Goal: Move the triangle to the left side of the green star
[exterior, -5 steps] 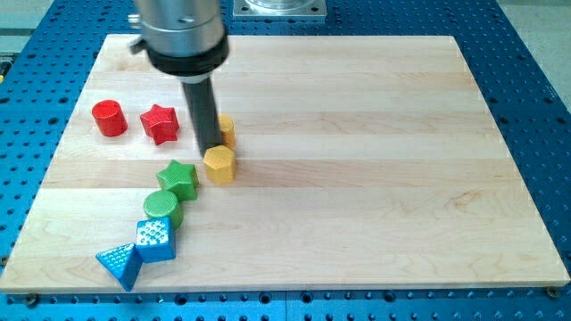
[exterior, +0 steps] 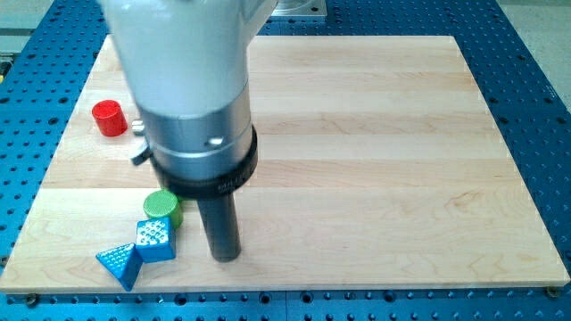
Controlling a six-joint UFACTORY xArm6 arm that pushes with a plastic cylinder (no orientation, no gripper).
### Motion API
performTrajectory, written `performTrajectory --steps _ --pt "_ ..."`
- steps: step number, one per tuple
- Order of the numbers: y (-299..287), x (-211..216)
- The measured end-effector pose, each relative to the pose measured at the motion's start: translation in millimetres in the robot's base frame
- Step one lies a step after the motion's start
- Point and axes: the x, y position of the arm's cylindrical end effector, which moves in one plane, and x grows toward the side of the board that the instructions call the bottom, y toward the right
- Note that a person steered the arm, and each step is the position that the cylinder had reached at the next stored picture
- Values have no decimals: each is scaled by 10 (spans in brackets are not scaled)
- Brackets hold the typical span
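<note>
Though partly masked by the bulky arm housing [exterior: 183, 80], camera view enough to place most things. Pale wooden surface [exterior: 375, 134] laid on a blue perforated bench [exterior: 535, 98]. Dark rod dropping from the housing's black collar, with my tip [exterior: 225, 258] down on the surface near the front edge, left of centre. Nothing touching my tip; bare wood all round it.

Blue triangle [exterior: 119, 264] at the near-left corner, well left of my tip, pointing towards the near edge. Pressed against its right side, a blue cube [exterior: 155, 239], lying between triangle and my tip but apart from the rod. Just behind the cube and touching it, a green cylinder [exterior: 161, 205], its right flank in view just below the collar. Far off on the left, alone, a red cylinder [exterior: 109, 118], close beside the housing's edge.

Green star: cannot tell where, hidden behind the arm. Triangle's place relative to it therefore not readable.

Claw state: cannot tell, only the plain rod showing.
</note>
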Motion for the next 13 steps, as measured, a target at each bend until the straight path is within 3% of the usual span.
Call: performTrajectory --steps 1,3,11,13 --pt "29 199" --pt "-1230 202" --pt "-1975 217" --pt "-2414 141"
